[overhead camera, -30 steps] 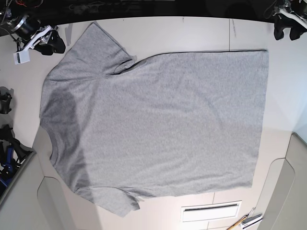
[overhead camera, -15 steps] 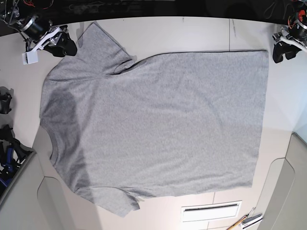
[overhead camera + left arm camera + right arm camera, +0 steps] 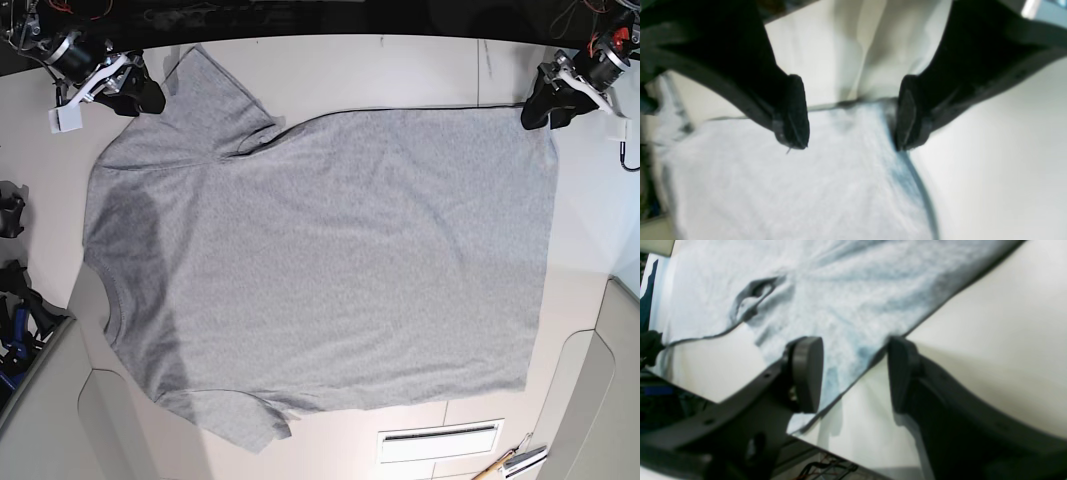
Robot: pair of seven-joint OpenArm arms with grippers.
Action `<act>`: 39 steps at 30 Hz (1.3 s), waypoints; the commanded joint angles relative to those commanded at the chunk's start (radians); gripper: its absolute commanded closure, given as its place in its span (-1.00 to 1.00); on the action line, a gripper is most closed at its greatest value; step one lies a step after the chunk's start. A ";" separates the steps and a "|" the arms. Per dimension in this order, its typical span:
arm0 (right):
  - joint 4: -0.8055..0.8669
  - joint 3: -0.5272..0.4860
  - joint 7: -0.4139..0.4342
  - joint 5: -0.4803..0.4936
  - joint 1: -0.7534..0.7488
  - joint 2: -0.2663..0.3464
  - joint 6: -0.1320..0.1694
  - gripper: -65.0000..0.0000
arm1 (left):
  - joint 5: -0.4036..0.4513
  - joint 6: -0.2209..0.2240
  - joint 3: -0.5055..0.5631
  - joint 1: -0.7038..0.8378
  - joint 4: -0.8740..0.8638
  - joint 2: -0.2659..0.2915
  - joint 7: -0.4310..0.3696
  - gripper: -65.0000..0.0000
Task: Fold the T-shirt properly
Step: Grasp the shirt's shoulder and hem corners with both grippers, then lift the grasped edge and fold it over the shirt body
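Note:
The light grey T-shirt [image 3: 330, 260] lies flat on the white table [image 3: 400, 70], plain side up, with the neck at the left and the hem at the right. My left gripper [image 3: 545, 105] is open at the far hem corner. In the left wrist view the left gripper [image 3: 850, 126] has its fingers [image 3: 791, 111] either side of that corner of the T-shirt [image 3: 790, 186]. My right gripper [image 3: 150, 98] is open beside the far sleeve. In the right wrist view the right gripper [image 3: 853, 373] straddles the sleeve edge of the T-shirt [image 3: 840, 290].
A white slotted panel [image 3: 440, 440] and a wooden-handled tool [image 3: 515, 462] lie at the near edge. Dark clamps and cables [image 3: 15, 300] stand along the left edge. A raised grey ledge [image 3: 620, 380] borders the right side.
My left gripper has moved left onto the hem corner. My right gripper has moved right, closer to the sleeve. The T-shirt has not moved.

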 joint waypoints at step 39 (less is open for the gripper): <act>0.324 0.073 -0.040 -0.044 0.074 -0.099 0.018 1.00 | 0.039 0.000 -0.165 -0.060 0.185 -0.014 -0.179 1.00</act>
